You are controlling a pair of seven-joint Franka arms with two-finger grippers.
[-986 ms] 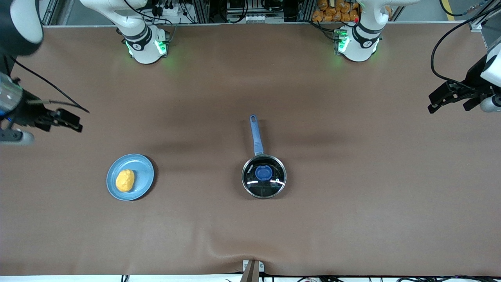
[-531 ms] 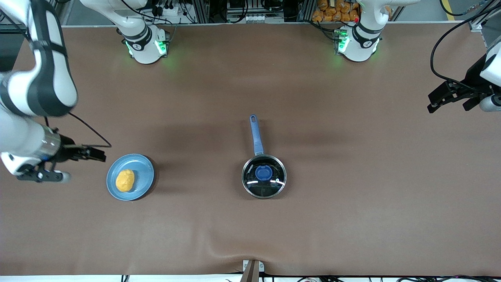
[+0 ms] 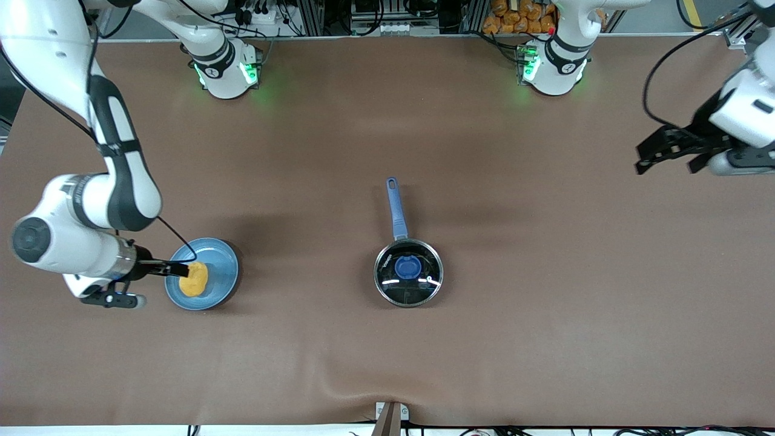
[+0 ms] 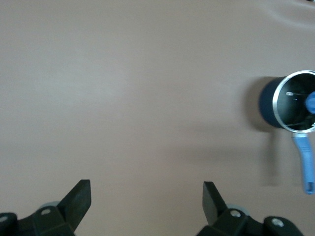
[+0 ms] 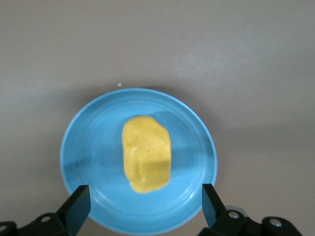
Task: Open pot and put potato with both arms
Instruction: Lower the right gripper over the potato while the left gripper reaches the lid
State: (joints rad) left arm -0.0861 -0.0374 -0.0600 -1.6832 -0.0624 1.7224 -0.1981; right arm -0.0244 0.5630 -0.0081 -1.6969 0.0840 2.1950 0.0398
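The black pot (image 3: 408, 275) stands mid-table with its glass lid and blue knob (image 3: 407, 266) on it; its blue handle (image 3: 396, 209) points toward the robots' bases. The yellow-orange potato (image 3: 195, 278) lies on a light-blue plate (image 3: 221, 266) toward the right arm's end. My right gripper (image 3: 178, 268) is open over the plate's edge, just beside the potato. In the right wrist view the potato (image 5: 146, 160) lies on the plate (image 5: 88, 147), just ahead of the open gripper (image 5: 145, 206). My left gripper (image 3: 645, 160) hangs open and empty over bare table at the left arm's end. The left wrist view shows that gripper (image 4: 146, 199) and the pot (image 4: 290, 103) far off.
Brown cloth covers the table (image 3: 545, 303). Both arm bases stand along the table's edge farthest from the front camera. A small bracket (image 3: 390, 415) sits at the edge nearest that camera, by a wrinkle in the cloth.
The right arm has swung in from the table's end and its gripper has come over the plate beside the potato. The left gripper has shifted slightly toward the pot.
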